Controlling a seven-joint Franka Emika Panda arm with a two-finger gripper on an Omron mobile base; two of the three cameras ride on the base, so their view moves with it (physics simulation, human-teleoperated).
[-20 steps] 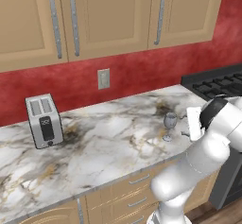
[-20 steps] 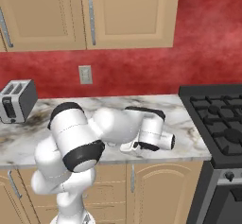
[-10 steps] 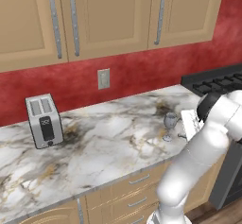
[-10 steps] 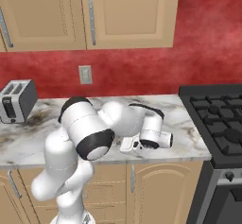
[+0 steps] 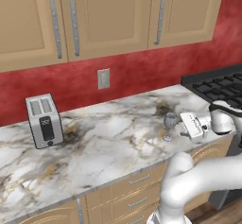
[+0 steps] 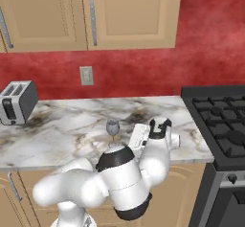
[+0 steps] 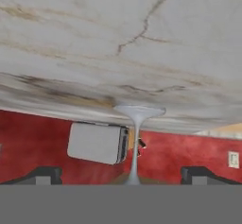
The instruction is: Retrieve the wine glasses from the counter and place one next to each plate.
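Note:
One wine glass (image 5: 169,124) (image 6: 112,128) stands upright on the marble counter (image 5: 108,138) (image 6: 62,125), near its front edge. My gripper (image 5: 183,125) (image 6: 132,138) hovers low just to the right of it, held sideways and pointing at the glass. The hand view is rolled upside down. In it the glass's foot and stem (image 7: 137,124) sit midway between the two dark fingertips (image 7: 45,173). The gripper (image 7: 122,173) is open with nothing held. The plates are out of view.
A silver toaster (image 5: 44,120) (image 6: 16,101) (image 7: 97,142) stands at the counter's left, by the red wall. A black stove (image 5: 217,83) (image 6: 220,120) adjoins the counter on the right. A wall outlet (image 5: 103,78) (image 6: 86,75) and tan upper cabinets (image 5: 108,15) lie behind.
The hand has crept a little left toward the glass. The elbow and forearm have swung down lower in front of the counter. The jaws stayed open.

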